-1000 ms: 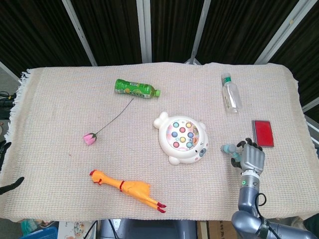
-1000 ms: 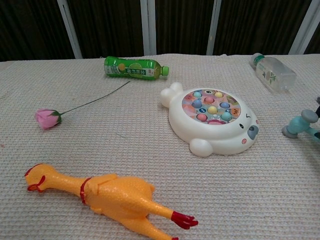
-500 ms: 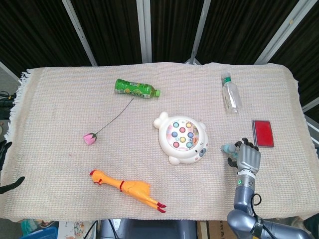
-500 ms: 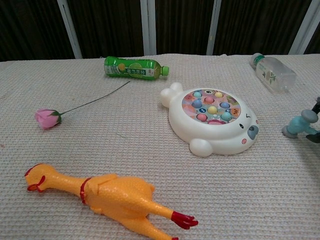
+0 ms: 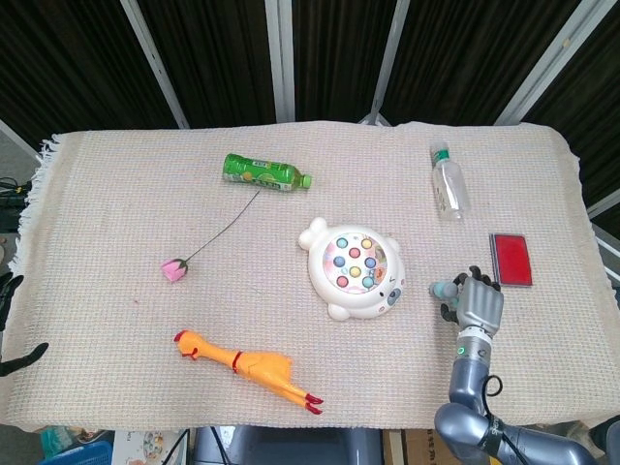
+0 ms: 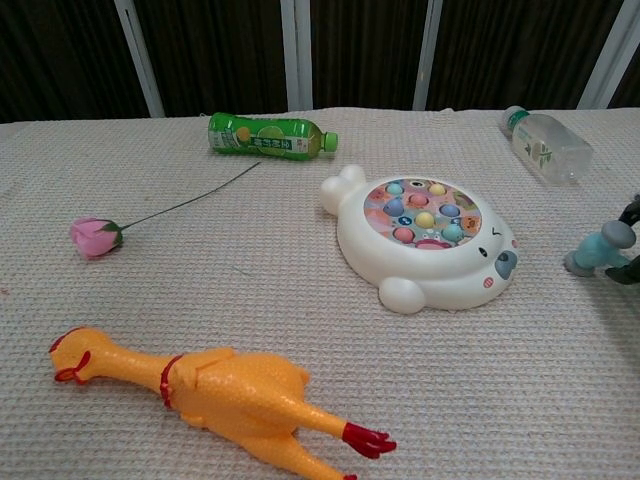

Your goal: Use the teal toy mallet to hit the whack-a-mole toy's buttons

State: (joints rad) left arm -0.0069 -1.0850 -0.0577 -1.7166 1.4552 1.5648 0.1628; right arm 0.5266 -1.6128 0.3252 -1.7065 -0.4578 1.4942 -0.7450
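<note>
The white bear-shaped whack-a-mole toy (image 5: 355, 269) (image 6: 425, 240) lies mid-table with its coloured buttons facing up. To its right the teal toy mallet (image 5: 444, 289) (image 6: 601, 247) lies on the cloth, its head pointing toward the toy. My right hand (image 5: 478, 304) (image 6: 630, 272) covers the handle, with fingers curled around it above and below. The handle itself is hidden under the hand. Only dark fingertips of my left hand (image 5: 21, 357) show at the table's left edge; they are spread and hold nothing.
A red flat box (image 5: 511, 259) lies just behind my right hand. A clear bottle (image 5: 449, 184) is at the back right and a green bottle (image 5: 263, 172) behind the toy. A pink rose (image 5: 175, 267) and a rubber chicken (image 5: 247, 367) lie on the left.
My right hand has shifted slightly left and nearer along the handle, and its fingers have closed around it. The mallet head has stayed almost in place.
</note>
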